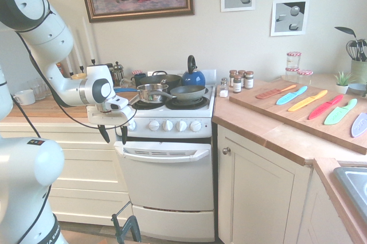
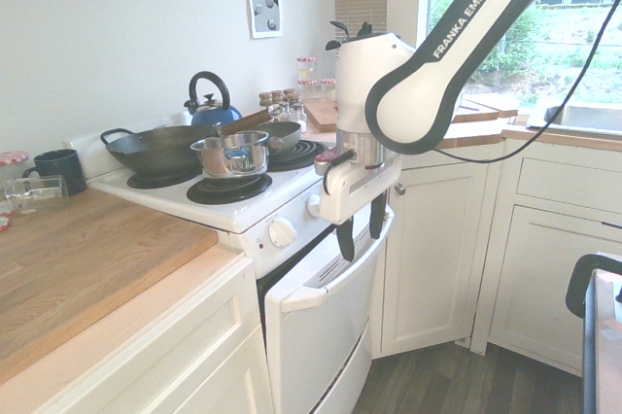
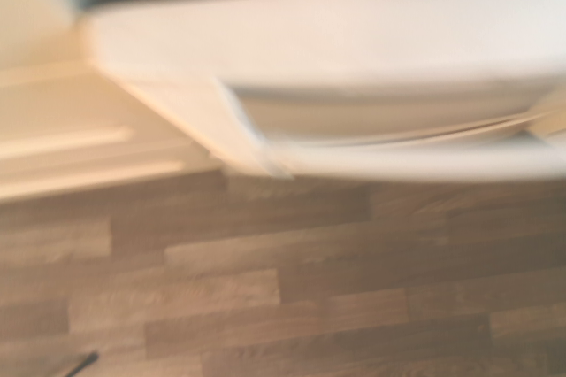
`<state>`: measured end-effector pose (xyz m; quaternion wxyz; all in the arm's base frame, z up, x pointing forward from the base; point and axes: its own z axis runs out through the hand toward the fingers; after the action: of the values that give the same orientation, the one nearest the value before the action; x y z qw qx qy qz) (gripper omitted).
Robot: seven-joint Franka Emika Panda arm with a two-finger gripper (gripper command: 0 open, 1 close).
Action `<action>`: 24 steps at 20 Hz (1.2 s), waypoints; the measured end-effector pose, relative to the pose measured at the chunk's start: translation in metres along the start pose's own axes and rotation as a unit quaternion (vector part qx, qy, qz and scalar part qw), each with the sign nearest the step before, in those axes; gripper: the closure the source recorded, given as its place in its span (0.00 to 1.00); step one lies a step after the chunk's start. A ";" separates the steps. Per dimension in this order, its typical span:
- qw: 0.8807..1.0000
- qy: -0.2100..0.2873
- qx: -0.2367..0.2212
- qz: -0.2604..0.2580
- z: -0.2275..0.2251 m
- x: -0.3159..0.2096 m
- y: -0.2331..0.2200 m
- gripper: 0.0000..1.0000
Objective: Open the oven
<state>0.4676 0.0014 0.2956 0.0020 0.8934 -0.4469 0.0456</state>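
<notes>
The white oven (image 1: 166, 184) stands under the white hob, its drop-down door (image 2: 321, 331) slightly ajar at the top. The vented bar handle (image 1: 163, 152) runs along the door's top edge. My gripper (image 1: 113, 135) hangs fingers-down in front of the oven's upper left corner, beside the knob row (image 1: 166, 125) and just above the handle's left end. In the second exterior view the gripper (image 2: 361, 229) sits in front of the knobs, fingers apart, open and holding nothing. The blurred wrist view shows the white handle (image 3: 354, 120) from above, with wooden floor below it.
Pans (image 1: 150, 92) and a blue kettle (image 1: 193, 75) sit on the hob. Cream drawers (image 1: 80, 169) flank the oven on the left, and a cream cupboard door with a round knob (image 1: 226, 150) on the right. A wooden board with coloured knives (image 1: 309, 103) lies on the right counter.
</notes>
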 end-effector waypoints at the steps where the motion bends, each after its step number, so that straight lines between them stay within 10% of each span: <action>1: 1.000 0.000 -0.002 0.012 0.003 0.008 0.006 0.00; 24: 0.989 0.043 0.007 0.144 0.129 0.103 -0.038 0.00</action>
<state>0.5695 -0.0643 0.1775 0.0078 0.8168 -0.5703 0.0868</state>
